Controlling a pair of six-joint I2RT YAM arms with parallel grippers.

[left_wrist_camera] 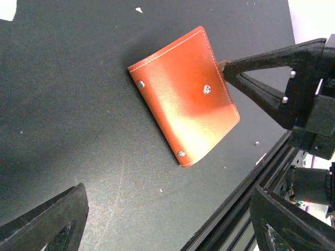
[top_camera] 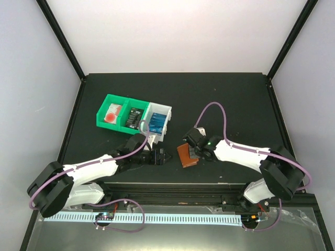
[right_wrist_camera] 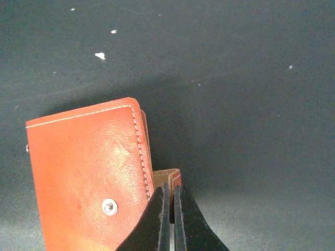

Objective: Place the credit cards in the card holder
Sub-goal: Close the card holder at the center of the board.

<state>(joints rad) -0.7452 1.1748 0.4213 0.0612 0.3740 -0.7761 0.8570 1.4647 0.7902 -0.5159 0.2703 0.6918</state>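
Right wrist, right gripper (right_wrist_camera: 170, 189) pinching card holder (right_wrist_camera: 86, 172) tab, left gripper (top_camera: 161, 156) wide, credit cards (top_camera: 134, 117) visible only from top external

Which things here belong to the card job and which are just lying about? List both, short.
Job: brown leather-look folded card holder, its tab pinched by the right gripper; red-and-white plastic card; black plastic card; blue plastic card.

Lying about: green plastic bins and white plastic bin, merely holding the cards; white specks on the black table.
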